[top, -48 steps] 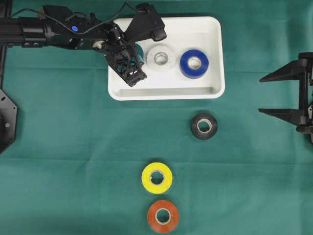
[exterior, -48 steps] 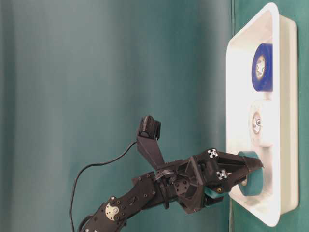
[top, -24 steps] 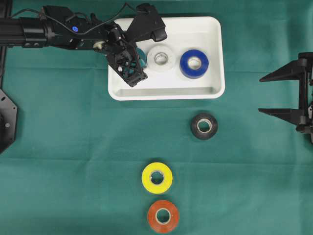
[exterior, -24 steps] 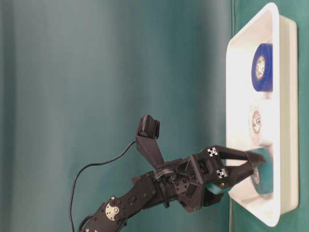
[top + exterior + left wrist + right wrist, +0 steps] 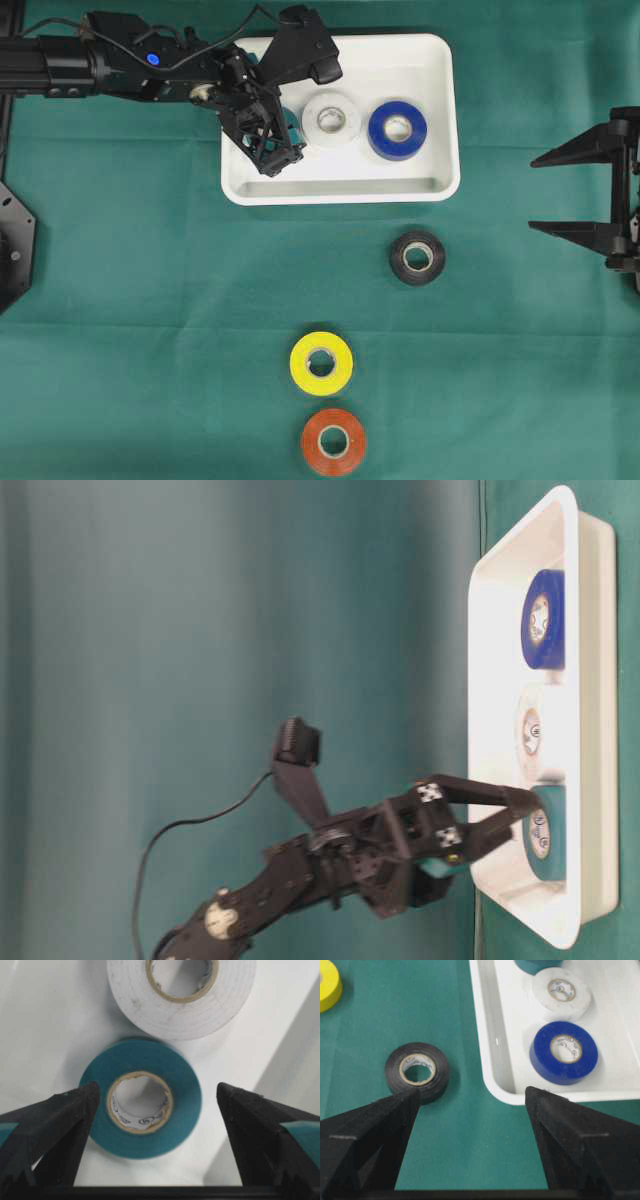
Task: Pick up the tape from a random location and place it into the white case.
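A: Where is the teal tape roll (image 5: 145, 1106)?

B: It lies flat on the floor of the white case (image 5: 430, 185), at its left end, the cardboard core facing up.

A: What is next to it?

B: A white tape roll (image 5: 329, 118) lies flat just beside it, seemingly touching, and a blue tape roll (image 5: 397, 130) lies flat further right, apart from the white one. All three sit in a row inside the case.

A: And the case?

B: A shallow white rectangular tray with rounded corners and a raised rim, lying flat.

A: Any tape outside?

B: Yes. A black roll (image 5: 417, 258) lies flat just below the case's lower right corner. A yellow roll (image 5: 321, 363) and an orange roll (image 5: 334, 441) lie flat lower down, close together.
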Robot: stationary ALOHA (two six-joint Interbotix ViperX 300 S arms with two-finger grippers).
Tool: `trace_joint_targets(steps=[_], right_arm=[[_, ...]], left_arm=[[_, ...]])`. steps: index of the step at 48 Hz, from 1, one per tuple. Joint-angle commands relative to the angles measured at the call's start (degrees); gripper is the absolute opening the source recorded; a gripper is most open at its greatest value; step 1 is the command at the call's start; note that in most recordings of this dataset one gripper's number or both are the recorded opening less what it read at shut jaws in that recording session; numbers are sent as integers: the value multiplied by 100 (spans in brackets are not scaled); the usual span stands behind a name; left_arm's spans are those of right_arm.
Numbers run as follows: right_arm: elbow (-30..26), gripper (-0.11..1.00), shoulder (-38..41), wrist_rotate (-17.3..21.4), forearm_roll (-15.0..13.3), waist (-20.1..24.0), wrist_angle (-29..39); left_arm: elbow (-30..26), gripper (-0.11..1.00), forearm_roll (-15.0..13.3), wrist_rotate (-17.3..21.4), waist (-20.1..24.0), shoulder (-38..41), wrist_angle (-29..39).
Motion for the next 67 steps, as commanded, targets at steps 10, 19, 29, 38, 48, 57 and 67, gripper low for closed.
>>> trace_joint_targets(steps=[10,19,29,38,48,57,67], right_arm=[[-105,83,44,0,-9,-9,-26],[-97,83,44,0,-18,-9,-26],[-97,83,44,0,-18,-9,-26],[-97,83,44,9,-9,-9,-26],[-105,83,35,9,-9,-9,-35],[-114,83,26,18,-9,-9,-35],[-123,83,26,18,-9,-9,-44]], left_arm=[[-325,95,-9,9,-97,-914,448],[-642,95,-9,281,-202,-1354,800],[-888,95,0,431,-246,-1670,905],[-879,95,0,448,-229,-1696,932],[-835,95,0,448,-378,-1723,932],[-729,95,0,439,-861,-1811,879],[-580,95,0,431,-1477,-1907,668]])
